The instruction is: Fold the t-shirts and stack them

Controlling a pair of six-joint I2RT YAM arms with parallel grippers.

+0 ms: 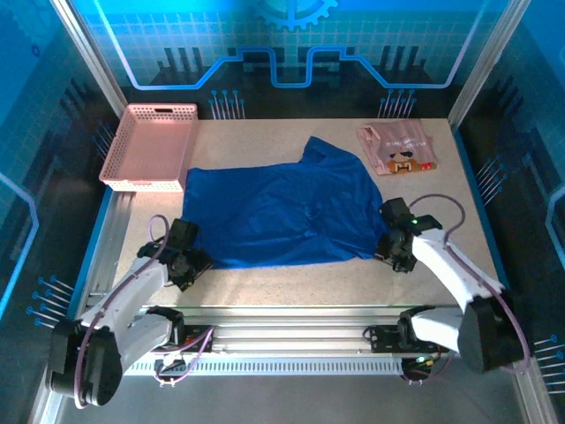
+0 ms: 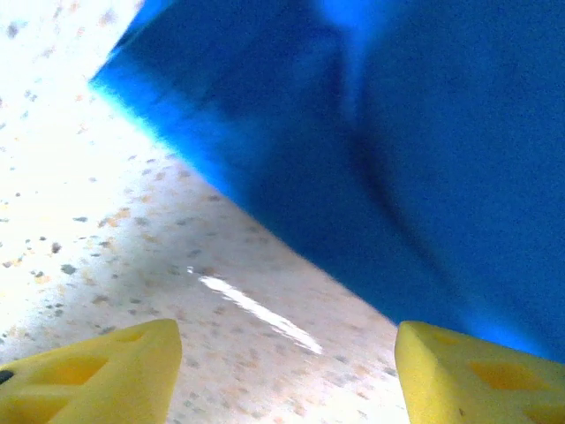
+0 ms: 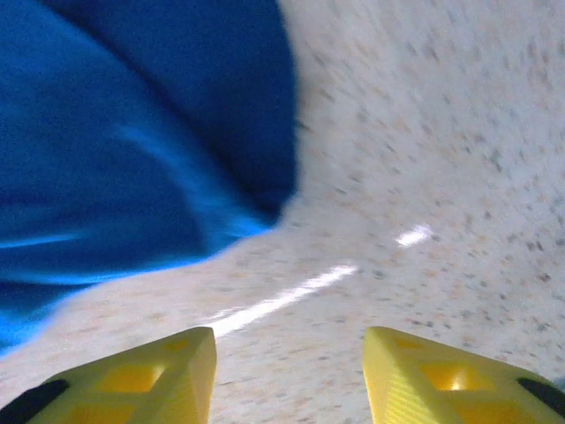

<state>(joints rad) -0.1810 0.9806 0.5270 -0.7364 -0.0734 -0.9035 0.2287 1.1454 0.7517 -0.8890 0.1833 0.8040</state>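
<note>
Top external view: the blue t-shirt (image 1: 278, 212) lies spread across the middle of the table (image 1: 291, 283), with the folded pink t-shirt (image 1: 399, 150) at the far right. The left gripper (image 1: 196, 263) and right gripper (image 1: 387, 249) flank its near corners, jaws apart and empty.

Robot lab cell: aluminium frame (image 1: 91, 57), blue graphic panels (image 1: 291, 44), speckled table (image 1: 291, 284)

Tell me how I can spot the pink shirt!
Look at the speckled table with the big blue shirt spread across its middle. Past that shirt's far right corner lies the pink shirt, folded small. Unlike the pink basket on the far left, it is soft cloth with a brown-orange print.
</note>
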